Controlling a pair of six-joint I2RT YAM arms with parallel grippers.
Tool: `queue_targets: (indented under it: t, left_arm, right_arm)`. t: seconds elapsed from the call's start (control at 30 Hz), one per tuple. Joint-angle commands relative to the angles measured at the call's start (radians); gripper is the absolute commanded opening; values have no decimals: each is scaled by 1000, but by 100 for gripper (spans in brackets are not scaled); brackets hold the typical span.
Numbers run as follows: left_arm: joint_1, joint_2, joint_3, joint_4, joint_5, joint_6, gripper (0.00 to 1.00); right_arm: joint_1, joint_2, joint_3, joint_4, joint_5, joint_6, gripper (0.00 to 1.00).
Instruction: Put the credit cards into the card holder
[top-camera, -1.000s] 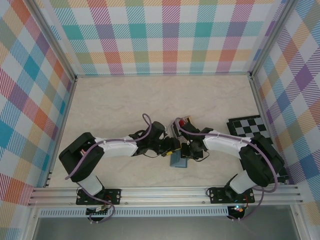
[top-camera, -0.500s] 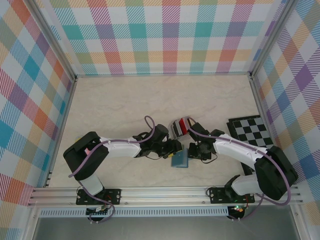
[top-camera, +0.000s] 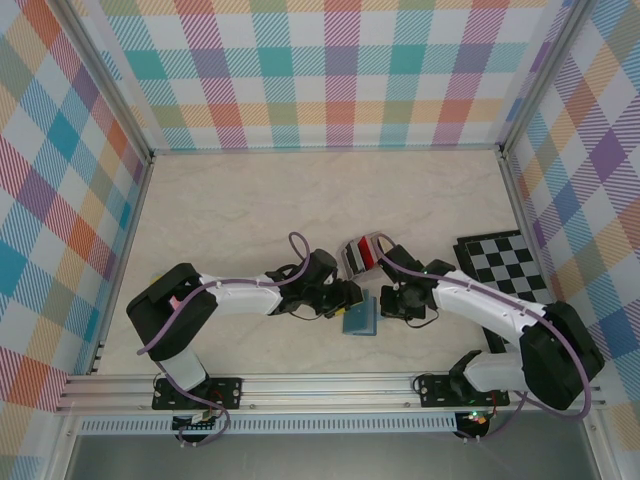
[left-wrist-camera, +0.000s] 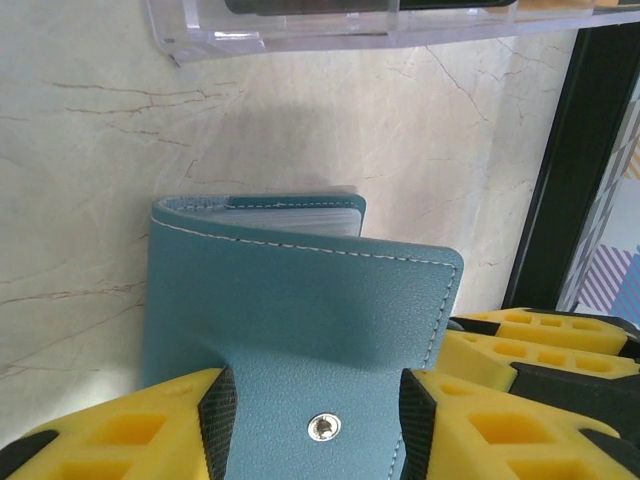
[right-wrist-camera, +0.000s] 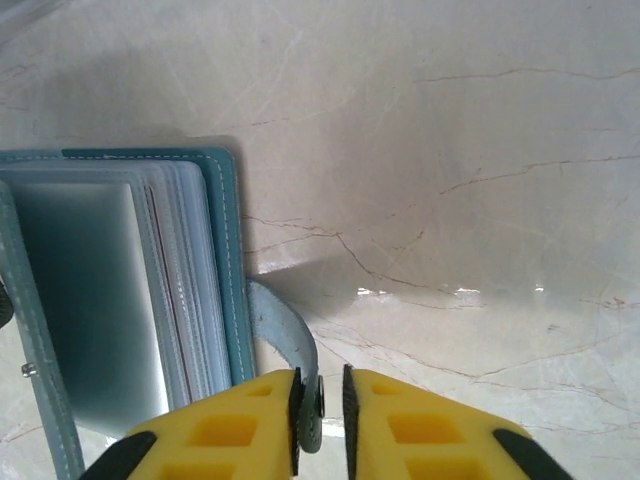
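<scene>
Left gripper (left-wrist-camera: 312, 395): part open over the card holder (left-wrist-camera: 300, 300), with the outer cover and its snap stud in view between the pads. The holder's body runs forward from the fingertips and rests on the table (right-wrist-camera: 450, 150).

Handling: light, soft leatherette. The covers are floppy and will likely spring shut if let go. The inner sleeves (right-wrist-camera: 180, 290) look slick and thin, so grab the cover edges or the tab rather than the sleeves.

Right gripper (right-wrist-camera: 320, 385): closing on the snap tab (right-wrist-camera: 285, 325), which is between the jaws. A sliver of gap shows on one side, so the tab isn't gripped yet. The open holder sits ahead-left of these fingers.

Credit cards (top-camera: 366, 256): upright in a clear rack (left-wrist-camera: 300, 35), just beyond both grippers. They are probably stiff, thin and slippery, so pinch one by a free top edge.

Views:
- The left wrist view gives the outside cover, the stitching and the rack's base.
- The right wrist view gives the fanned sleeves and the tab between the jaws. I can't tell whether any sleeve is filled.
- The top view gives both arms converging on the holder, with red and dark cards in the rack.
</scene>
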Motion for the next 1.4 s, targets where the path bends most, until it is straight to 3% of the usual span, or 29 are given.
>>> queue_targets:
  t: [0.0,0.27,0.6,0.9,1.1,1.37]
  left_arm:
    - [-11,-12,23,-24,-5,26,48]
    - [-10,-7,28,-32,-3,30,48]
    - [-12,-6,41,-57,-2,46,48]
    - [-19,-105,85,-333,-156,187,52]
    - [-18,-154,43,-358,-199,191,51]
    - [-21,-48,69,-298,-121,188,45]
  right_arm:
    - [-2,-22,13,-28,-16,-7,17]
    - [-3,-49,15,-47,-15,-15,18]
    - [-3,-68,12,-33,-40,-21,6]
    - [-26,-90,-9,11,-92,-34,2]
    - [-27,-73,-1,5,-90,-46,3]
    - [-27,-82,0,10,-100,-46,3]
